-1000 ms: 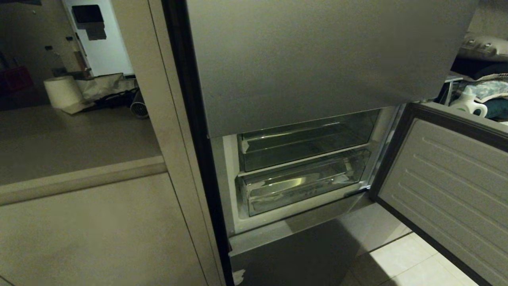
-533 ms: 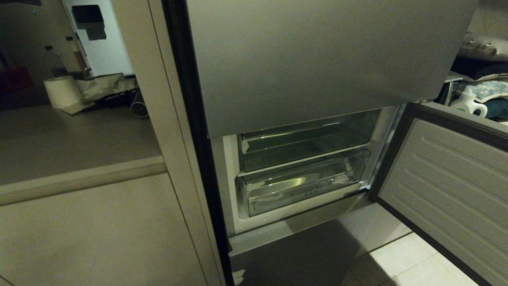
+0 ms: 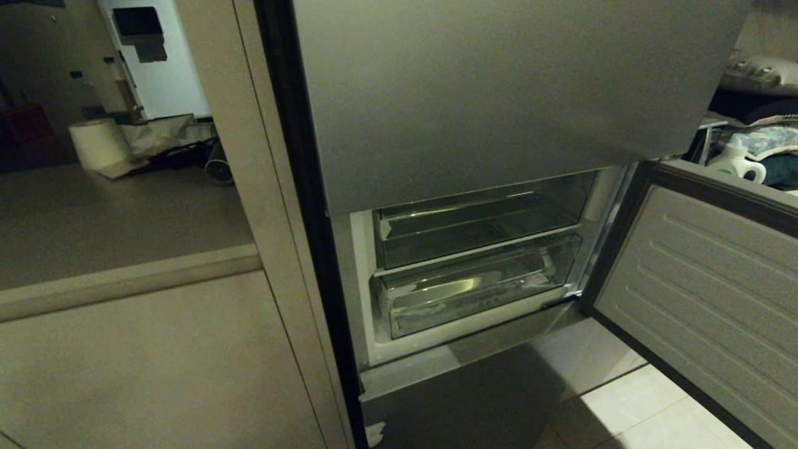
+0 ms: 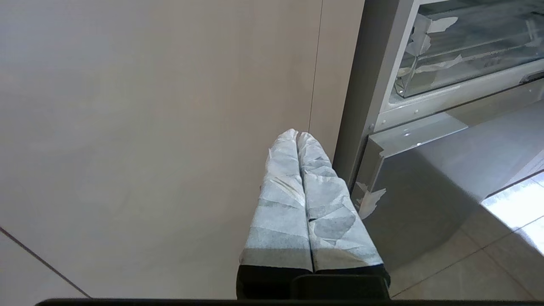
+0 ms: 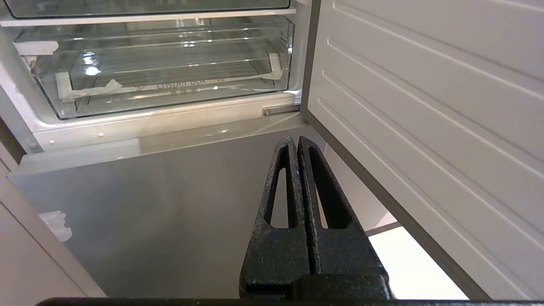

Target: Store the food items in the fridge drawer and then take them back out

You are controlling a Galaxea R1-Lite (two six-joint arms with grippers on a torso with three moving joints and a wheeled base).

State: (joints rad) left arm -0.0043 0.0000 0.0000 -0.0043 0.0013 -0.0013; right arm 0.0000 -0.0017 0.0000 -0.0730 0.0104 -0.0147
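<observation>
The fridge drawer [image 3: 477, 296] sits pushed in at the bottom of the open fridge compartment, below a shallower clear bin [image 3: 480, 227]. Below the drawer, the left end effector [image 4: 296, 135] and right end effector [image 5: 296, 140] both hang clenched, grasping nothing.

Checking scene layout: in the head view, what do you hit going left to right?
Paper towel roll → beige cabinet panel → fridge drawer → open fridge door → white detergent bottle.
</observation>
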